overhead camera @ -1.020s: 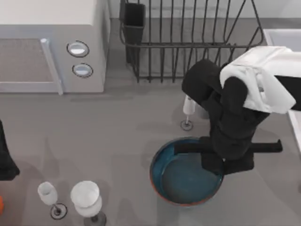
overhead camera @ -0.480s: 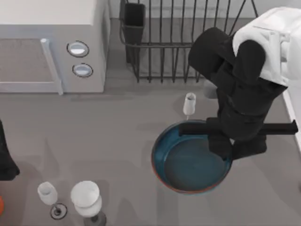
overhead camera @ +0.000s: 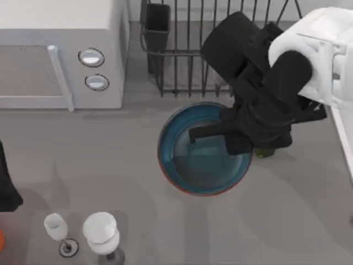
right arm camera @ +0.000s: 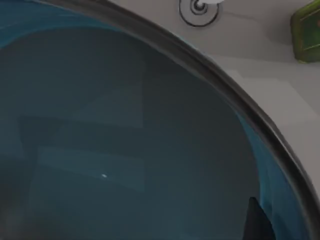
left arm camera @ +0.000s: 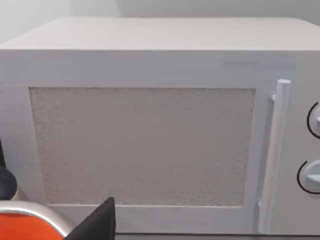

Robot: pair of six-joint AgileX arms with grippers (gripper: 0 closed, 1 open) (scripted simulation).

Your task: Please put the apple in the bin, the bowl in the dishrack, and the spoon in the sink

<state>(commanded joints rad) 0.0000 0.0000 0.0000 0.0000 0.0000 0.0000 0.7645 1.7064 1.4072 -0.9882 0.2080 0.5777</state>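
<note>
Teal bowl [overhead camera: 201,149] hangs just in front of the dishrack [overhead camera: 220,44], apparently pinched at its right rim by the right claw [overhead camera: 234,135]. Such an off-centre hold could let it tilt, slip, or strike the rack bars. Left arm stays parked by the microwave [left arm camera: 150,125].

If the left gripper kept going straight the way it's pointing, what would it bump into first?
Probably the microwave: the left wrist view faces its door squarely. An orange object sits low at the edge, likely below that line, though depth is unclear.
</note>
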